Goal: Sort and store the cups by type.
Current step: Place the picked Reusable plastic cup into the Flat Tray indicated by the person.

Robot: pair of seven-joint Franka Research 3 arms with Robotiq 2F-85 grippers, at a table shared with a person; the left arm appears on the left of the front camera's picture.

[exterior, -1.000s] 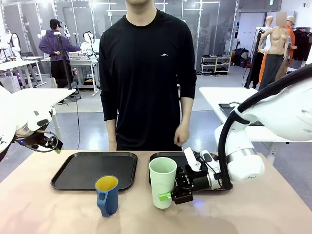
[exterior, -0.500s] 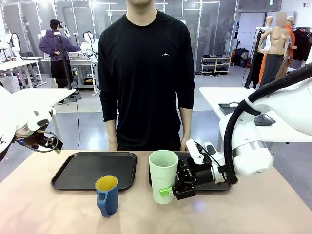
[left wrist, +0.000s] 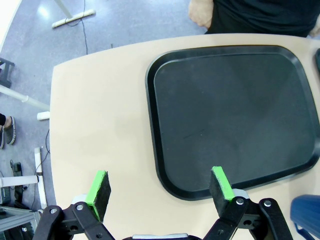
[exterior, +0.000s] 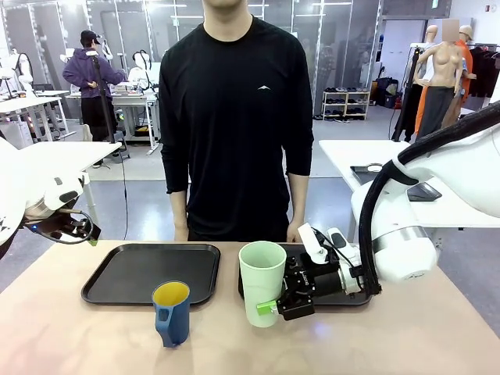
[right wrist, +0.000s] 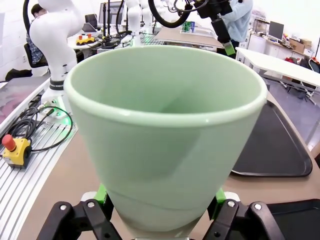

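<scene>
The right gripper pinches the smooth, tapered mint-green plastic tumbler low on its wall, beside the right tray. The glossy dark blue mug, yellow inside, stands before the flat black left tray. The left gripper is spread wide and holds nothing.

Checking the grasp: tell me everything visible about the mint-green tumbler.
The mint-green tumbler is a tall, handleless cup, plastic-looking, tapering from a wide rim to a narrower base. It stands upright, empty. The right pincer is shut on its lower wall, green pads on opposite sides. It is by the near left corner of the right black tray; whether its base touches the table is unclear.
</scene>
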